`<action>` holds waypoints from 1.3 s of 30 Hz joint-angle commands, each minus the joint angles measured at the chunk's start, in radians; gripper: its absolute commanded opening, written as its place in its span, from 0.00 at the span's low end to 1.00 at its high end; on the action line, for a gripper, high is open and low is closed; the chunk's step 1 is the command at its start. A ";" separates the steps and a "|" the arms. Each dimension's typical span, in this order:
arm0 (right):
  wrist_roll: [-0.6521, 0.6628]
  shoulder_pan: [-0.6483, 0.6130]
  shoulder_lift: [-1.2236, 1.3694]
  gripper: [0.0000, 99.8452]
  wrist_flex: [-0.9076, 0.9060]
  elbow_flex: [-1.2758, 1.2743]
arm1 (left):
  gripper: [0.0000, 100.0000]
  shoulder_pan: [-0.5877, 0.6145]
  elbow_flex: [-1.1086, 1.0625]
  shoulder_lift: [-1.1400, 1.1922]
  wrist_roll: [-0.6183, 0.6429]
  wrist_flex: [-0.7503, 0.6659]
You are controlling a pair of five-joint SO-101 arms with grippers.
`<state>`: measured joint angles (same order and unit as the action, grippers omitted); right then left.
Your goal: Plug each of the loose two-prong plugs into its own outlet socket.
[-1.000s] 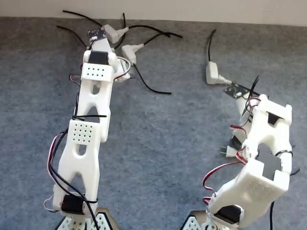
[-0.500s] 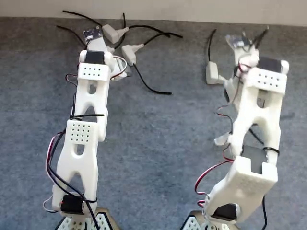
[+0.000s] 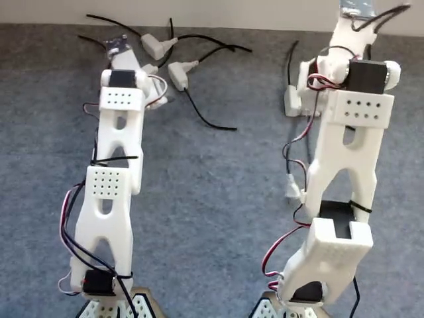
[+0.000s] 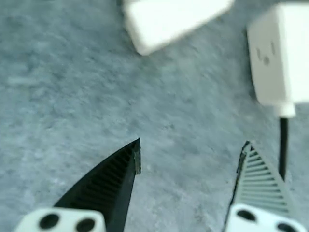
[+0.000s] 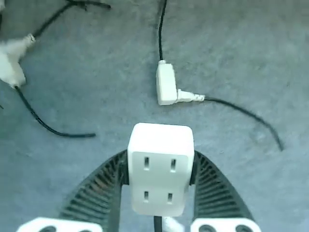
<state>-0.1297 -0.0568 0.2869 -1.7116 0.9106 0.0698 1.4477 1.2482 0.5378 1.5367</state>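
My right gripper [image 5: 160, 155] is shut on a white socket block [image 5: 160, 166] whose slots face the camera, held well above the carpet. Beneath it lies a white plug-and-socket pair [image 5: 167, 87], also seen as a white piece [image 3: 291, 101] beside the right arm [image 3: 351, 132]. My left gripper [image 4: 192, 145] is open just above the carpet with nothing between its fingers. Close beyond it are a white socket block [image 4: 280, 58] on a black cord and another white piece [image 4: 174, 19]. Two white plugs [image 3: 154, 46] [image 3: 179, 71] lie by the left arm [image 3: 119, 106].
Black cords [image 3: 212, 46] trail across the far carpet toward the wall. A small white plug [image 3: 291, 187] shows beside the right arm's lower link; I cannot tell whether it hangs or lies. Grey carpet [image 3: 218, 199] lies bare between the arms.
The right arm has risen and swung from the near right toward the far wall, carrying the socket block. The left arm has shifted slightly left.
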 commanded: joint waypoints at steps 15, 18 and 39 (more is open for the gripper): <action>-0.474 -0.421 -0.007 0.09 0.019 -0.219 | 0.32 0.188 0.008 -0.019 0.166 -0.049; -0.539 -0.455 -0.007 0.09 0.093 -0.372 | 0.32 0.208 0.030 -0.013 0.166 -0.055; -0.802 -0.544 -0.013 0.24 0.835 -1.118 | 0.32 0.208 0.030 -0.013 0.166 -0.068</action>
<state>-0.9306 -0.5999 0.2869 -0.8800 -0.2048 0.2754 1.4477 1.2482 0.6958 1.4830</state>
